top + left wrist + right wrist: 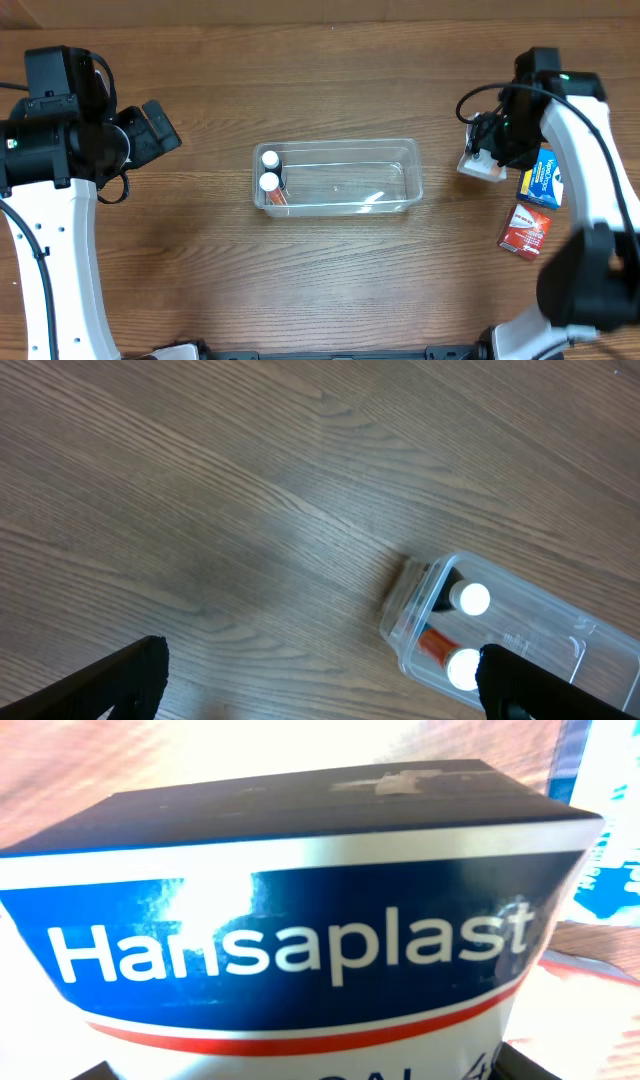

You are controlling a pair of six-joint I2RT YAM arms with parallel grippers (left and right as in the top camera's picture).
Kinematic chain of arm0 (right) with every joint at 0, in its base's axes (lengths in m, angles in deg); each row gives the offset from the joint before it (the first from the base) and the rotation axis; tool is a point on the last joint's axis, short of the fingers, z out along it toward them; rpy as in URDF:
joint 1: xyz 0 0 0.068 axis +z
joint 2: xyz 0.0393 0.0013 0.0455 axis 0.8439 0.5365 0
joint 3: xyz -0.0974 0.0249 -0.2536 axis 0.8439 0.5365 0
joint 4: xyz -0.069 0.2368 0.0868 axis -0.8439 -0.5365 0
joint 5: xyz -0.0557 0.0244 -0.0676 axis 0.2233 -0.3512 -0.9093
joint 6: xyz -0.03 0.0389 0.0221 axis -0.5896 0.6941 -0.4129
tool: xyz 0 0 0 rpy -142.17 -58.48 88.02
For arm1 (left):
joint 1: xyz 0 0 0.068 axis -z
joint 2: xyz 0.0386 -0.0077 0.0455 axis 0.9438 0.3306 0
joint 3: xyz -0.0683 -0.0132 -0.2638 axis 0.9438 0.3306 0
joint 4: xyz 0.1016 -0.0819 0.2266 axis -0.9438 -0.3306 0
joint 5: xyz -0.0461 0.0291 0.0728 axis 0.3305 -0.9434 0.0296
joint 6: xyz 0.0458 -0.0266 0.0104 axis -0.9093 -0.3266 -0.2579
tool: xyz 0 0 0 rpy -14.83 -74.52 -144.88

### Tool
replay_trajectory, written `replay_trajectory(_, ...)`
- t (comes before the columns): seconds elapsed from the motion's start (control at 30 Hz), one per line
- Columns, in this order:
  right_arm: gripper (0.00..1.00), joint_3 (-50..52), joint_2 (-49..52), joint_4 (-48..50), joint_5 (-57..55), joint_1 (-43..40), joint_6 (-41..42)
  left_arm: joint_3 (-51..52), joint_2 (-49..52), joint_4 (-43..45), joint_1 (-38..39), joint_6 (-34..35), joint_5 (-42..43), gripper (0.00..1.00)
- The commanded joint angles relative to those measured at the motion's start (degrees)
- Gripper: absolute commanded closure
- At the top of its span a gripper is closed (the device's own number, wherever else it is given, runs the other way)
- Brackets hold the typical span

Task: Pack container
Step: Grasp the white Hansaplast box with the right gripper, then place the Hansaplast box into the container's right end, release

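Left end effector (325, 682) wide open.

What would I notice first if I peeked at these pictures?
The blue-and-white cardboard box reading Hansaplast fills nearly the whole right wrist view. In the overhead view, the clear rectangular plastic container sits in the middle of the brown wooden table, with two white-capped bottles at its left end.

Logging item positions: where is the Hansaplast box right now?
In the overhead view, the Hansaplast box is right of the container, at the right end effector, just left of a blue box.
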Motion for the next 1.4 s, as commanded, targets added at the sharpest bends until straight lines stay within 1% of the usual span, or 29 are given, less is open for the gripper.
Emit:
replay_trajectory(0.0, 0.32, -1.9, -10.1, -0.8, 2.1, 7.6, 0.1, 0.6, -0.5, 0.1, -0.1, -0.9, 0.6, 0.0)
replay_trajectory(0.07, 0.32, -1.8, -12.9, -1.0, 1.7, 15.1, 0.2, 0.6, -0.5, 0.1, -0.1, -0.9, 0.6, 0.0)
replay_trajectory(0.1, 0.32, -1.8, -12.9, -1.1, 1.7, 18.2, 0.2, 0.6, -0.5, 0.1, -0.1, -0.9, 0.6, 0.0)
replay_trajectory(0.17, 0.31, 0.1, -12.5, 1.6, 1.1, 24.6, 0.7, 0.6, -0.5, 0.0, -0.1, -0.9, 0.6, 0.0)
replay_trajectory(0.23, 0.29, 1.9, -12.0, 4.6, -2.3, 28.2, 3.7, 0.6, -0.5, 0.0, -0.1, -0.9, 0.6, 0.0)
replay_trajectory(0.27, 0.28, 3.0, -11.8, 6.1, -2.3, 28.9, 4.0, 0.6, -0.5, 0.0, -0.1, -0.9, 0.6, 0.0)
replay_trajectory(0.43, 0.28, 10.0, -9.6, 11.9, -2.1, 28.9, 4.9, 0.6, -0.5, 0.1, -0.1, -0.9, 0.6, 0.0)
replay_trajectory(0.63, 0.27, 10.8, -0.2, 13.9, -2.2, 28.9, 4.9, 0.6, -0.5, 0.1, -0.1, -0.9, 0.6, 0.0)
replay_trajectory(0.7, 0.24, 10.8, 1.4, 14.5, -2.2, 28.9, 4.9, 0.6, -0.5, 0.1, -0.1, -0.9, 0.6, 0.0)
replay_trajectory(0.77, 0.14, 10.8, 1.4, 15.1, -2.2, 28.9, 4.9, 0.6, -0.5, 0.1, -0.1, -0.9, 0.6, 0.0)
replay_trajectory(0.83, 0.07, 10.8, 1.4, 15.1, -2.2, 28.9, 4.9, 0.6, -0.5, 0.1, -0.1, -0.9, 0.6, 0.0)
replay_trajectory(0.9, 0.09, 10.8, 1.4, 15.2, -2.3, 28.9, 4.9, 0.6, -0.5, 0.1, -0.1, -0.9, 0.6, 0.0)
replay_trajectory(0.93, 0.13, 10.6, 1.2, 15.3, -2.4, 28.9, 5.0, 0.6, -0.5, 0.1, -0.1, -0.9, 0.6, 0.0)
replay_trajectory(0.97, 0.14, 10.0, 0.9, 15.0, -2.4, 28.9, 5.0, 0.6, -0.5, 0.1, -0.1, -0.9, 0.6, 0.0)
replay_trajectory(1.07, 0.15, 5.2, -3.0, 12.0, -4.5, 28.9, 5.0, 0.6, -0.5, 0.1, -0.1, -0.9, 0.6, 0.0)
replay_trajectory(1.1, 0.14, 2.0, -6.0, 10.7, -6.5, 28.6, 5.4, 0.6, -0.5, 0.0, -0.1, -0.9, 0.6, 0.0)
replay_trajectory(1.13, 0.09, -1.5, -10.0, 9.5, -11.3, 27.1, 7.7, 0.6, -0.5, -0.2, -0.1, -0.9, 0.6, 0.0)
replay_trajectory(1.2, 0.0, -4.2, -15.1, 9.0, -14.1, 21.9, 8.2, 0.6, -0.5, -0.4, -0.1, -0.9, 0.6, 0.0)
replay_trajectory(1.23, 0.0, -4.2, -17.4, 9.0, -14.1, 17.0, 8.4, 0.6, -0.5, -0.5, -0.1, -0.9, 0.6, 0.0)
replay_trajectory(1.27, 0.0, -4.2, -18.8, 8.5, -13.6, 8.5, 8.5, 0.6, -0.5, -0.5, -0.1, -0.9, 0.6, 0.0)
replay_trajectory(1.33, 0.0, -4.2, -17.9, 8.1, -13.1, -1.7, 7.1, 0.6, -0.5, -0.5, -0.1, -0.9, 0.6, 0.0)
replay_trajectory(1.37, 0.0, -4.1, -16.0, 8.2, -10.3, -6.9, 5.0, 0.6, -0.5, -0.5, -0.1, -0.9, 0.6, 0.0)
